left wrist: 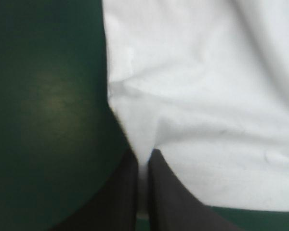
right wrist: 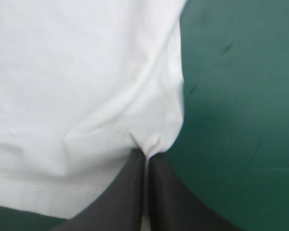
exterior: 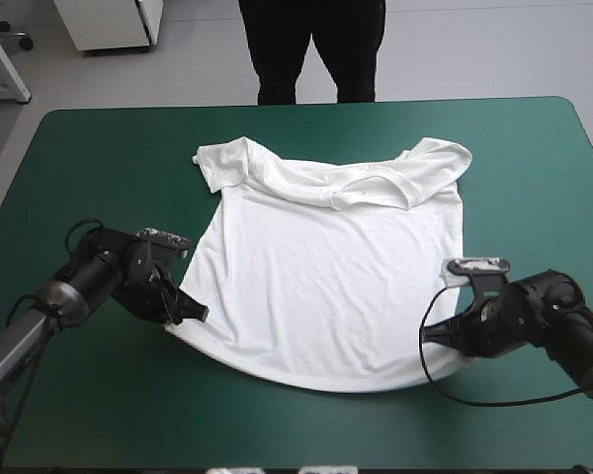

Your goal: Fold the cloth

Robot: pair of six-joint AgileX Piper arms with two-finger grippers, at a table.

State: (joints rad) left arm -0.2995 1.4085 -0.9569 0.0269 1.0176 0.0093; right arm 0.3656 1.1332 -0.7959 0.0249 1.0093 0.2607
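High view: left gripper (exterior: 193,313) and right gripper (exterior: 428,334) look clamped on T-shirt (exterior: 326,286) hem corners, so grasp step, next needs even lift toward its collar (exterior: 361,188).

The T-shirt (exterior: 326,286) is looking like thin, soft white cloth, dull and not shiny. It is lying mostly smooth and is bunching into soft folds toward the cover's far edge. A line of stitches is running along its bottom edge. The teal-green cover (exterior: 99,148) is looking smooth and dull, with a faint pale glow beside the left gripper (left wrist: 143,156). The black fingers (left wrist: 118,202) of the left gripper and the right gripper (right wrist: 145,154) are looking like smooth, dull plastic.
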